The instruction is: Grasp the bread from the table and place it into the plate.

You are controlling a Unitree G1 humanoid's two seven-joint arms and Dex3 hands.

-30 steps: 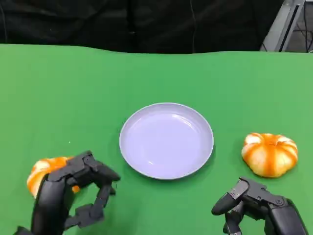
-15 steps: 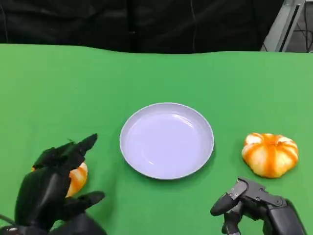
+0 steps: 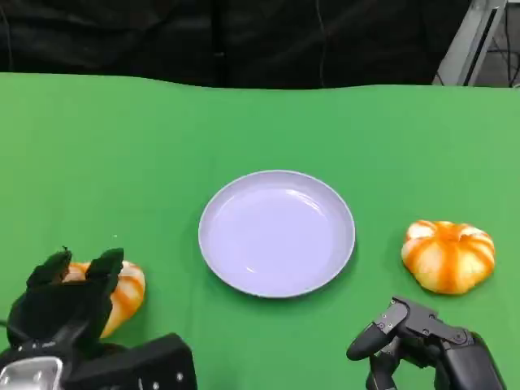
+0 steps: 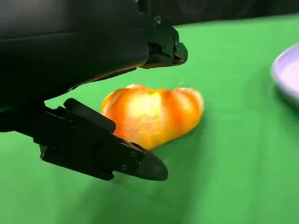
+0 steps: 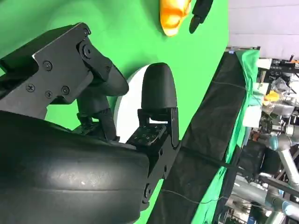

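Where the green cloth table [image 3: 260,130] meets the near left corner, the left hand [image 3: 61,305] sits over a bread [image 3: 122,292], its matte black fingers [image 3: 106,268] draped across the loaf's left part and hiding it. From the left wrist, the fingers stand apart on either side of the glossy, ribbed, pumpkin-shaped bread [image 4: 152,114], and whether they touch it is hard to tell. A round, smooth, pale lilac plate [image 3: 277,233] with a shallow raised rim lies mid-table, holding nothing. Another bread [image 3: 448,256], orange with pale stripes, rests well right of the plate. Right hand [image 3: 410,337] is near the right corner, cut off by the near edge, fingers loosely apart with nothing in them.
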